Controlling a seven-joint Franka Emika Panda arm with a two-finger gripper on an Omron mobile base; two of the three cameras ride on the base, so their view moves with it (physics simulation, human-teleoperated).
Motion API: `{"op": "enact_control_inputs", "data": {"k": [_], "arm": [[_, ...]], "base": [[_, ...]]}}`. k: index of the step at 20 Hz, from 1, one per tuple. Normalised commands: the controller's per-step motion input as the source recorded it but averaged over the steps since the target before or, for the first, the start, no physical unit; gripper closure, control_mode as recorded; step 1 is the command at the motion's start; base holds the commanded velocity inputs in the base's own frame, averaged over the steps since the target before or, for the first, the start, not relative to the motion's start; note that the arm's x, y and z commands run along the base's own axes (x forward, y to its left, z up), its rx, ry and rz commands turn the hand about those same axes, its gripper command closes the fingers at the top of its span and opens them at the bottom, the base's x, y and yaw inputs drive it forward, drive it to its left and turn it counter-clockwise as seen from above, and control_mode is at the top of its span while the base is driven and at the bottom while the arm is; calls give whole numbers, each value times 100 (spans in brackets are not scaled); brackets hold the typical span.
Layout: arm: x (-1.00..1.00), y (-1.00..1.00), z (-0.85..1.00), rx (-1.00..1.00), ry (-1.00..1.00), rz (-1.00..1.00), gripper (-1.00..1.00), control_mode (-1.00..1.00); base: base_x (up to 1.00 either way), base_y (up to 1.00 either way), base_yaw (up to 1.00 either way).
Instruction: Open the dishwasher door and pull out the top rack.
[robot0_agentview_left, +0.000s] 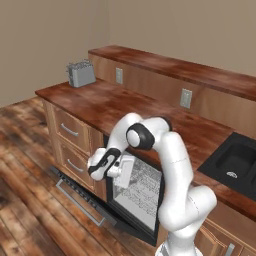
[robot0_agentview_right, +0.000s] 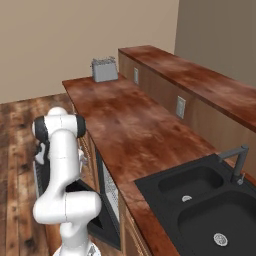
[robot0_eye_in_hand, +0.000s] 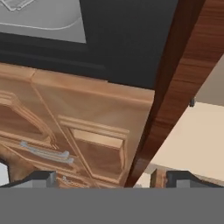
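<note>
The dishwasher door (robot0_agentview_left: 82, 197) is a black panel with a long silver bar handle, tilted partway open, slanting up from its bottom hinge; its black inner face (robot0_agentview_right: 97, 212) shows behind the arm. Inside the open tub, the top rack (robot0_agentview_left: 148, 173) of light-grey wire sits pushed in, above a similar lower basket. My gripper (robot0_agentview_left: 121, 173) hovers at the tub's upper left corner, over the partly lowered door. In the hand view my gripper (robot0_eye_in_hand: 111, 179) is open, its fingertips (robot0_eye_in_hand: 40, 178) wide apart with nothing between them, facing the wooden cabinet front beside the tub's black edge (robot0_eye_in_hand: 127, 39).
Wooden drawer fronts (robot0_agentview_left: 70, 132) with small silver handles (robot0_eye_in_hand: 43, 152) stand left of the dishwasher. The brown countertop (robot0_agentview_left: 125, 107) overhangs the tub and carries a toaster (robot0_agentview_left: 81, 73). A black sink (robot0_agentview_right: 210, 200) with a faucet (robot0_agentview_right: 237, 161) lies to the right. Open floor extends left.
</note>
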Motion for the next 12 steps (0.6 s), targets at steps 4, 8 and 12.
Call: {"op": "enact_control_inputs", "data": {"k": [4,8,12], "arm": [[22,-4,-9,0,-1,-3,-100,-100],[14,-9,-24,0,0,0,-100,-100],[16,-3,-34,0,-2,4,-100,-100]], "base": [[0,0,0],[0,0,0],[0,0,0]]}}
